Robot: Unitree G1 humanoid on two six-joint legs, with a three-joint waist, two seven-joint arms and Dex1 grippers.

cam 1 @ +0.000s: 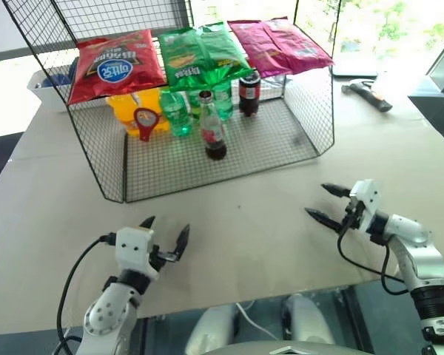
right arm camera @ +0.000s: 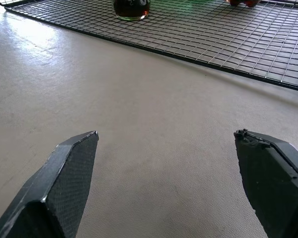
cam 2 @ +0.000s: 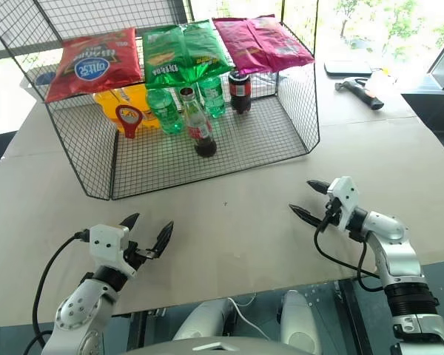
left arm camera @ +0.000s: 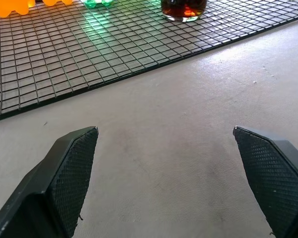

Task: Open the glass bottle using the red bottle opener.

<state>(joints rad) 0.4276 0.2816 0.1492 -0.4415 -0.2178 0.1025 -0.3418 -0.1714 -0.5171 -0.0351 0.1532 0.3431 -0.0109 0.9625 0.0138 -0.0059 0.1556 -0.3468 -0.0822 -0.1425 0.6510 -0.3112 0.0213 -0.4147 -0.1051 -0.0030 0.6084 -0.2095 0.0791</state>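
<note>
Small clear glass bottle (cam 1: 212, 129) with slim neck, red label and dark cola in its lower part stands upright on the floor of the black wire-mesh rack (cam 1: 207, 159), near the open front edge, metal crown cap on. Small flat red bottle opener (cam 1: 145, 120) with rounded loop head sits further back and toward the robot's left, propped against a yellow container (cam 1: 126, 107); well apart from the bottle. Green plastic bottles (cam 1: 176, 111) and a squat dark cola bottle with red cap (cam 1: 249, 92) stand behind. Snack bags lie on the rack's top.

Left gripper (cam 1: 165, 237) and right gripper (cam 1: 328, 203) both hover low over the bare grey worktop (cam 1: 244, 222) in front of the rack, jaws spread wide, holding nothing.

Handling, as judged: bottle is rigid, smooth, likely slippery, breakable, and tall and narrow enough to tip easily. Best taken around the body at the label, leaving neck and cap free. Opener is light and stiff; take it by the short tapering handle so the loop head stays clear for the cap.
</note>
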